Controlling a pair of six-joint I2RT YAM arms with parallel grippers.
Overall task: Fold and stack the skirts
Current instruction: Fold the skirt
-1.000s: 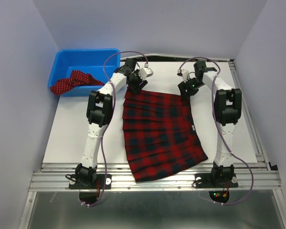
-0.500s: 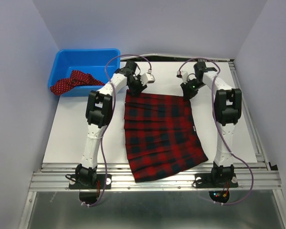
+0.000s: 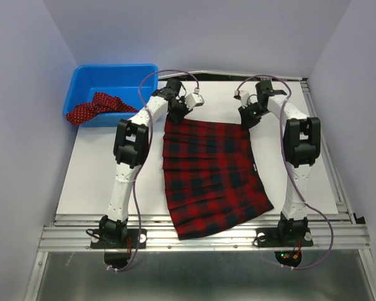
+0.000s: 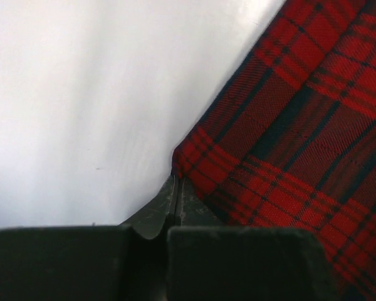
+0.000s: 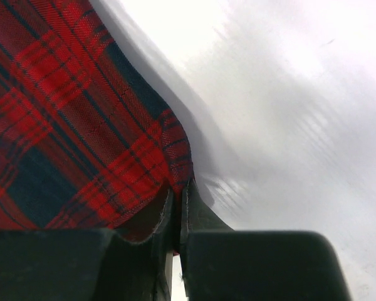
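Observation:
A pleated red-and-navy tartan skirt (image 3: 210,172) lies flat in the middle of the white table, its waistband at the far side. My left gripper (image 3: 173,116) is shut on the skirt's far left corner (image 4: 185,164), with the cloth pinched between its fingertips. At the far right corner (image 5: 175,164) my right gripper (image 3: 246,121) is shut on the tartan skirt too. The dark red polka-dot skirt (image 3: 94,106) hangs over the front edge of the blue bin, apart from both grippers.
The blue plastic bin (image 3: 113,78) stands at the table's far left corner. Grey walls close in on both sides. Metal rails (image 3: 200,232) run along the near edge, where the tartan skirt's hem overhangs.
Both grippers have closed on the tartan skirt's far corners. The arms have shifted only slightly; the skirt lies as before.

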